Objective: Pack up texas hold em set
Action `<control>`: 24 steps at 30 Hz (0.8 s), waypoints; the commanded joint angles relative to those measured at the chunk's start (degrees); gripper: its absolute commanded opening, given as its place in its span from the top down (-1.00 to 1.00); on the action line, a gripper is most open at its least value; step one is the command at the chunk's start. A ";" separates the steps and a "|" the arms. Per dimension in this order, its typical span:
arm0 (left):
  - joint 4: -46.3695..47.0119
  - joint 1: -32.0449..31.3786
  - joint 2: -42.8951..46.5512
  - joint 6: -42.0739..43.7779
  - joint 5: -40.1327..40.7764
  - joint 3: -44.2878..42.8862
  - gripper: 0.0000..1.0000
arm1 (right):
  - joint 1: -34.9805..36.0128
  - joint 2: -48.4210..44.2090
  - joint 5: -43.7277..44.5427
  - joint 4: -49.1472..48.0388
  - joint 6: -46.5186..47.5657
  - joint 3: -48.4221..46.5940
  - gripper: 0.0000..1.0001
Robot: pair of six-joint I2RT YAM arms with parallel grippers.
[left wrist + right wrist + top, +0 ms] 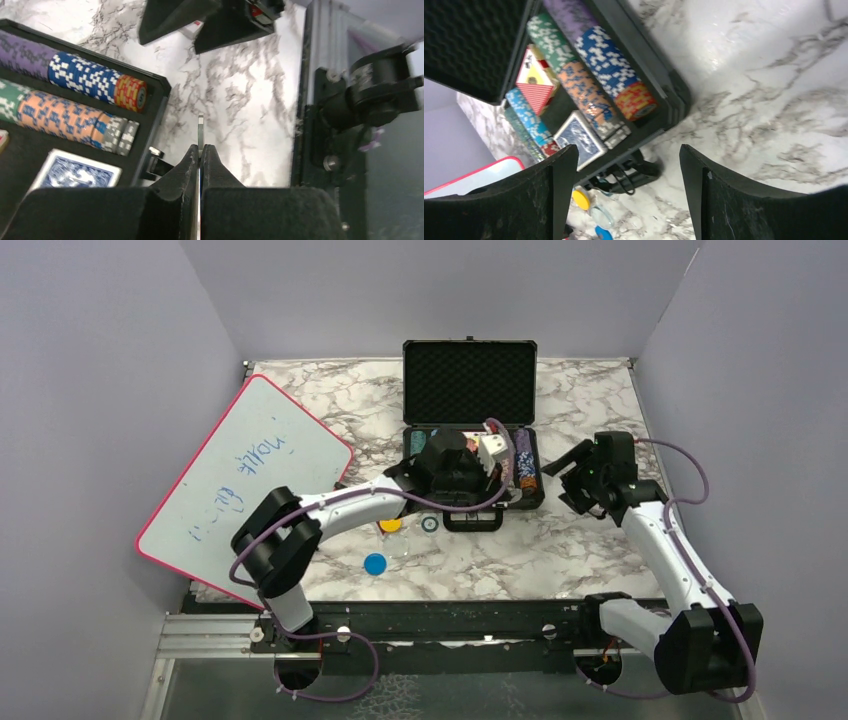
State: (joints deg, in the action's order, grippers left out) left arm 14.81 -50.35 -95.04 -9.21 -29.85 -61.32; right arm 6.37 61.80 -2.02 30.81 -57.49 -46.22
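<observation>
Marble covers the bench (600, 550), with bare room right of and in front of the set, and walls close on three sides. A red-edged whiteboard (245, 485) lies tilted over the left edge. The black case (468, 380) sits at the middle back, its foam-lined lid upright and its handle toward the arms. The right pincer (628, 152) hangs with its fingers wide apart over bare marble, just beside the case's front right corner. The left pincer (200, 149), at the case's front, is pressed together on a thin grey sliver (200, 125) seen edge-on; I cannot tell what it is. Four rows of chips (82, 77) lie in the tray: purple, blue, orange, green, grey. Two decks sit between them, one red (535, 80) and one blue (580, 137). Four buttons lie on the marble before the case: yellow (390, 525), clear (429, 523), blue and a dark-ringed one.
</observation>
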 commanded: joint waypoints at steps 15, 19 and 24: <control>-23.33 0.11 -16.67 25.80 7.98 -21.58 1.00 | -8.47 -3.43 -13.40 2.26 1.77 8.17 -0.55; -22.85 0.11 -18.11 25.75 9.31 -22.88 1.00 | -8.65 -3.78 -14.19 1.69 1.77 8.60 -0.55; -22.92 0.10 -19.29 28.83 10.84 -24.28 1.00 | -8.90 -4.12 -14.50 1.63 1.92 8.82 -0.55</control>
State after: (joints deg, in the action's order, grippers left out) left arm -8.51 -50.28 -112.88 15.79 -21.71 -83.26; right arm -2.00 58.98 -14.72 32.71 -56.45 -38.00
